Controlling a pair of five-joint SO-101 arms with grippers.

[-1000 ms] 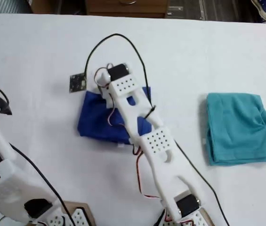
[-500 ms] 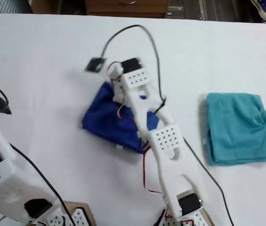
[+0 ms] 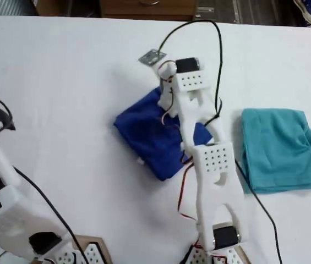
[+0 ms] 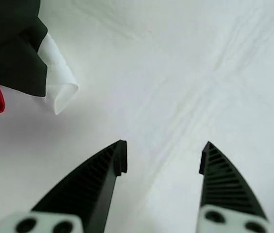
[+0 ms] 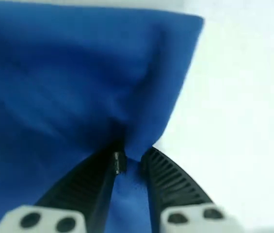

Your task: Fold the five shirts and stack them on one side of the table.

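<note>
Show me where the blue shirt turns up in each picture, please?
High view: blue shirt mid-table, under the right arm, left of the teal shirt.
Left wrist view: white table beyond the open left tool.
Right wrist view: the blue shirt is pinched in the right tool and spreads beyond it.
Shared landmark: the white table.

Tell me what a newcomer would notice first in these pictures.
The bright blue shirt in the middle of the white table stands out, pinched by the right end effector. A folded teal shirt lies near the high view's right edge, and the left end effector hangs open over bare tabletop.
</note>
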